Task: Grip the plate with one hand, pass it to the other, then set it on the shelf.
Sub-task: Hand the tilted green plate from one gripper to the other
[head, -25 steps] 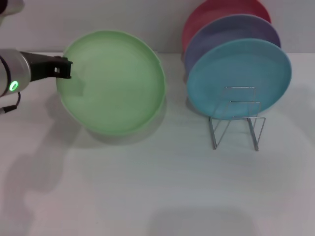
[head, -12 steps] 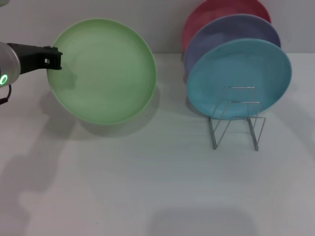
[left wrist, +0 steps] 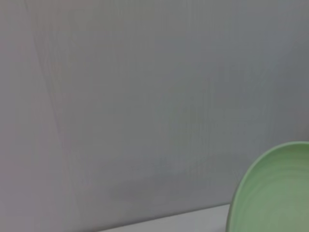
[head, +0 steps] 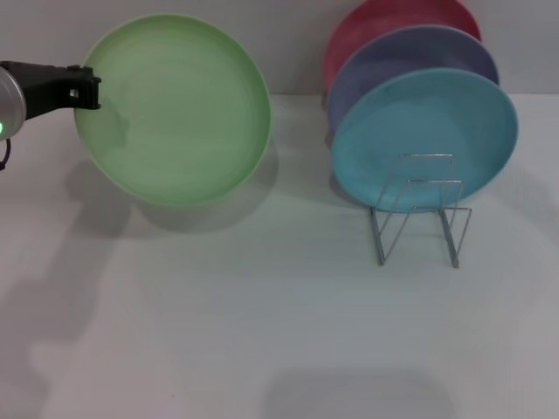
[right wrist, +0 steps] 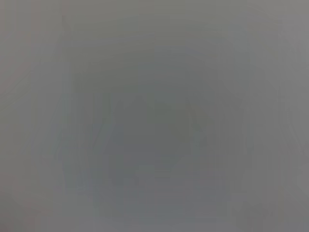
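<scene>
While you watch from the head view, each line below takes one part of the scene.

Plate: you see the green plate [head: 173, 109] held up off the table [head: 262, 332], its face tilted toward the head camera, at the left of the scene with its top edge against the back wall.

Left gripper: your left gripper [head: 85, 87] reaches in from the left edge and is pinched on the plate's left rim, fingers pressed together on it; a green light shows on the arm at the picture's edge.

Left wrist view: you get only an arc of the plate [left wrist: 275, 193] in one corner, with the grey wall behind and a strip of table below it.

Right gripper: you cannot see it anywhere; the right wrist view is a plain grey blur, so its fingers cannot be told.

Rack: a wire rack [head: 419, 209] stands on the table at the right, well apart from the green plate.

Other plates: three stand upright one behind another at the rack, a blue plate [head: 424, 140] in front, a lavender plate [head: 410, 52] behind it, a red plate [head: 384, 17] at the back.

Shadow: the green plate's shadow falls on the table just beneath it.
</scene>
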`<state>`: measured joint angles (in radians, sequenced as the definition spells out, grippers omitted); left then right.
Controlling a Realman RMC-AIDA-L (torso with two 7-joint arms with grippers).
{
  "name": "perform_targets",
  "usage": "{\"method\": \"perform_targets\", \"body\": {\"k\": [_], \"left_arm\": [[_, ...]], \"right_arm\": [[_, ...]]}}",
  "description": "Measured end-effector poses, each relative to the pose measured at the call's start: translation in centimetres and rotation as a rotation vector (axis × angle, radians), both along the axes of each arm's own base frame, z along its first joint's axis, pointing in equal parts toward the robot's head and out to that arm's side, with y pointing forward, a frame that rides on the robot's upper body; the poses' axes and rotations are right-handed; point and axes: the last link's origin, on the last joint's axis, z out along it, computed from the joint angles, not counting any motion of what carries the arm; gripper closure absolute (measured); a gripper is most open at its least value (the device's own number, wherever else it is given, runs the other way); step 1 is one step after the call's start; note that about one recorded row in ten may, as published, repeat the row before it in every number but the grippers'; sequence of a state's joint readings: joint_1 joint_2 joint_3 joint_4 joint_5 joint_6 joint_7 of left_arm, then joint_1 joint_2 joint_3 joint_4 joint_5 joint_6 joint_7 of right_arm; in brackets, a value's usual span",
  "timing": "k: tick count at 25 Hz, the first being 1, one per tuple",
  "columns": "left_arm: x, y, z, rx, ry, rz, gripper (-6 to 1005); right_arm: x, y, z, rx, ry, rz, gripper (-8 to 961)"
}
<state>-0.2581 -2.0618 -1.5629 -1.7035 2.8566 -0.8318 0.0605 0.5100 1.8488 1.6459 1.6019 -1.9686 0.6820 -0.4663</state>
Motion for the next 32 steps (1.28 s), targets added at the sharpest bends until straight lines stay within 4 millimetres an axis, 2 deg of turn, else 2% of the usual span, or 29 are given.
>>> {"method": "perform_targets", "body": {"k": [3, 6, 14, 18, 21, 23, 32], "left_arm": [[0.1, 0.0, 0.1, 0.006, 0.001, -0.01, 939], [0.4, 0.0, 0.2, 0.011, 0.001, -0.023, 937], [1.3, -0.3, 0.5, 0.014, 0.008, -0.065, 930], [1.5, -0.4, 0.5, 0.014, 0.007, -0.07, 926], [1.6, -0.4, 0.5, 0.013, 0.005, -0.071, 923], [1.6, -0.4, 0.5, 0.01, 0.001, -0.073, 922], [1.9, -0.5, 0.1, -0.005, -0.002, -0.085, 914]], "right_arm": [[-0.3, 0.0, 1.2, -0.053, 0.079, 0.035, 455], [0.1, 0.6, 1.3, -0.093, 0.037, 0.017, 458], [2.6, 2.7, -1.6, -0.144, -0.118, -0.101, 458], [2.5, 2.7, -3.8, -0.19, -0.191, -0.102, 458], [2.2, 2.3, -5.3, -0.225, -0.228, -0.092, 369], [2.0, 2.2, -5.5, -0.23, -0.232, -0.088, 309], [2.1, 2.8, -7.5, -0.281, -0.268, -0.109, 282]]}}
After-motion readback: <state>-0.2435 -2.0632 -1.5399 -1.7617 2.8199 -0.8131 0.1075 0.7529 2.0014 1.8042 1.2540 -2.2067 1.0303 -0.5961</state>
